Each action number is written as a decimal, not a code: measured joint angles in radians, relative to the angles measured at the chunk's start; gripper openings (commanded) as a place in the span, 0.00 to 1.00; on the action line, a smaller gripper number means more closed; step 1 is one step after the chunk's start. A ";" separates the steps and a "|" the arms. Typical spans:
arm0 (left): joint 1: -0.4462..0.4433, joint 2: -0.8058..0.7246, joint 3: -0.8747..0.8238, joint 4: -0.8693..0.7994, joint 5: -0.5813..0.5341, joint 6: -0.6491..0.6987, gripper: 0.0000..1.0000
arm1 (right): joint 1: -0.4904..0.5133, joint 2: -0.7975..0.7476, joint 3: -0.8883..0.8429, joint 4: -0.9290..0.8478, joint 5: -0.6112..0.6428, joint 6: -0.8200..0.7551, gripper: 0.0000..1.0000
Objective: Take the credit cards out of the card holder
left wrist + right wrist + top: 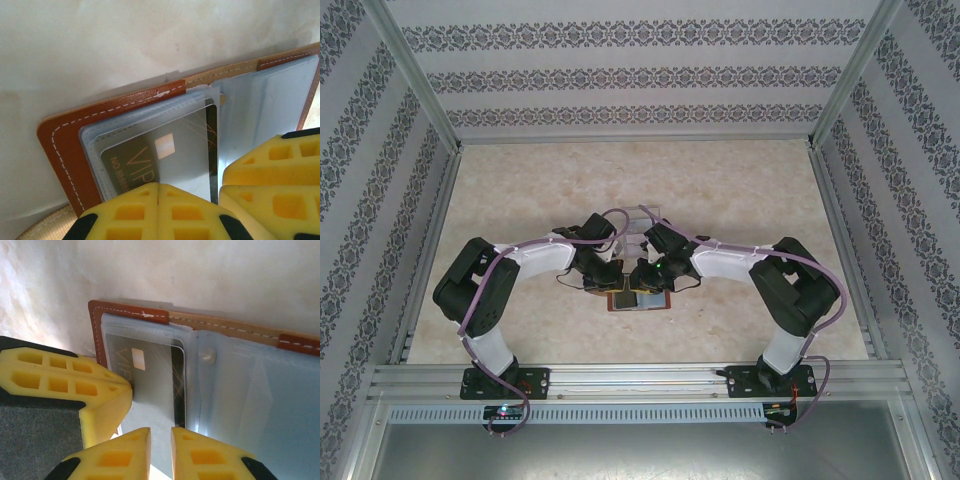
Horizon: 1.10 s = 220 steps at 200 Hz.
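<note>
Reddish-brown folding card holder [60,145] was smooth leather, white-stitched, tan at 1 o'clock. Pale grey-blue inner sleeves [270,95] were clear glossy plastic. Dark rectangular credit card [145,160] looked glossy plastic. Cream marbled tabletop [100,50] looked matt.

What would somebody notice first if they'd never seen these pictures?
Probably the bright yellow fingers: the left gripper pressed shut and the right gripper with a narrow gap, both over an open brown card holder in the middle of the table. Inside its clear sleeve sits a dark card marked VIP.
</note>
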 measured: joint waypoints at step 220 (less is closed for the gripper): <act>0.000 0.000 -0.001 -0.002 -0.015 0.011 0.08 | 0.006 0.009 0.022 -0.071 0.076 -0.026 0.21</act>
